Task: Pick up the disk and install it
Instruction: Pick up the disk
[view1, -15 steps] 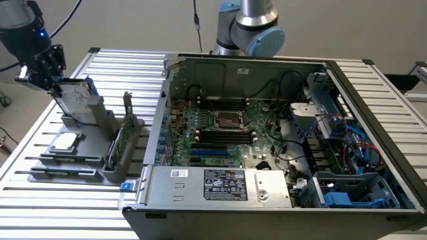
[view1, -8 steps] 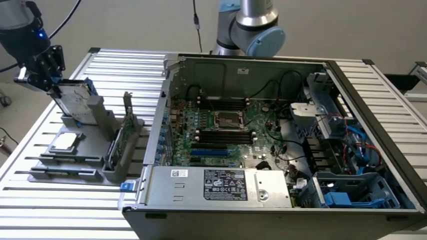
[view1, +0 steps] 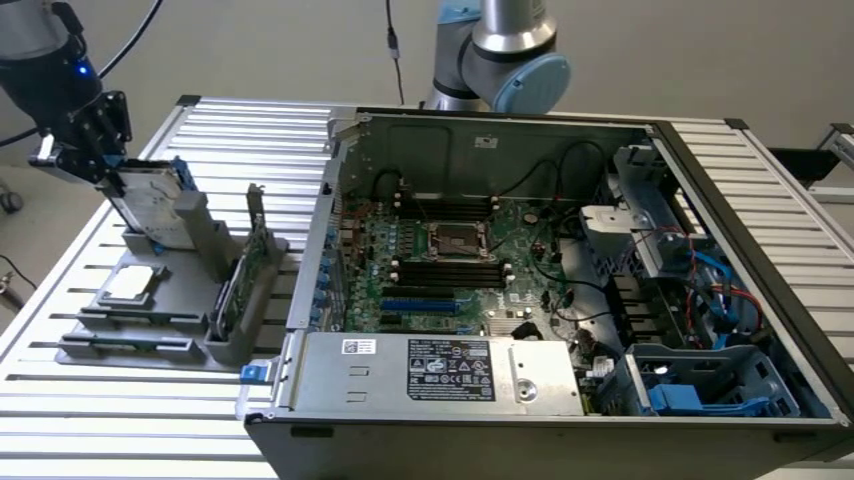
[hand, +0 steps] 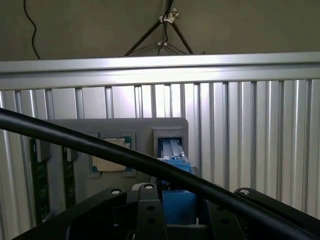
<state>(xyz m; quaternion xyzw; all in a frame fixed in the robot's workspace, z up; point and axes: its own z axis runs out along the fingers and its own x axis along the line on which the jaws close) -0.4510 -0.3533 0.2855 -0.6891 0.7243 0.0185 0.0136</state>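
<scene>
The disk (view1: 144, 198), a silver-grey drive with blue side rails, stands nearly upright at the exterior view's left, tilted slightly, over the grey parts holder (view1: 134, 340). My gripper (view1: 110, 165) is shut on its upper end. Whether its lower end is clear of the holder's upright slot (view1: 200, 225) I cannot tell. In the wrist view the disk's blue rail (hand: 177, 202) sits between my black fingers (hand: 147, 210), above the holder's slot (hand: 170, 145). The open computer case (view1: 534, 130) lies on the exterior view's right, with a blue drive bay (view1: 694, 385) at its near corner.
The holder also carries a small square silver chip (view1: 130, 285) (hand: 110, 157) and upright green circuit cards (view1: 240, 280) (hand: 40, 182). A black cable (hand: 100, 147) crosses the wrist view. The slatted metal table (view1: 80, 400) runs on around the case, and a second arm's base (view1: 501, 60) stands behind it.
</scene>
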